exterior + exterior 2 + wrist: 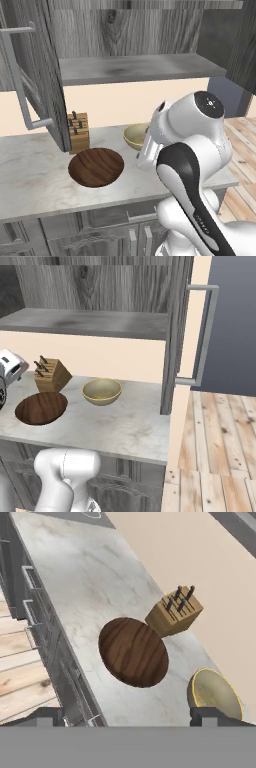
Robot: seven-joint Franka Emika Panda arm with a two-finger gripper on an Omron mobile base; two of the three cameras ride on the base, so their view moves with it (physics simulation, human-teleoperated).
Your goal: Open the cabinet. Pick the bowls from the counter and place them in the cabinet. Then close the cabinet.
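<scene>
Dark grey wood-grain wall cabinet (130, 35) hangs above the table with both panelled doors swung wide: the left door (35, 75) shows its long grey bar handle (20, 82) in the left base view, and the right door (176, 331) with its own bar handle (202, 336) stands edge-on in the right base view. Its grey shelf (135, 67) is bare.

Below it runs the long light grey-white marbled stone table (35, 170), with low grey cabinets (35, 617) under its near edge and pale wooden floor planks (220, 456) to the right.

The white arm with dark joints (190, 165) rises at the near right, its hand held above the table and looking down on it. The jaws (130, 717) show just two dark tips at the bottom of the hand view, set wide apart with nothing between them.

A wide shallow dark brown wooden bowl (96, 167) rests on the table about midway between its front and back edges. Right of it and slightly farther back sits a smaller, deeper beige-tan bowl (102, 391), apart from the brown one. A tan wooden knife block with dark handles (51, 375) stands just behind the brown bowl, close to the back wall.
</scene>
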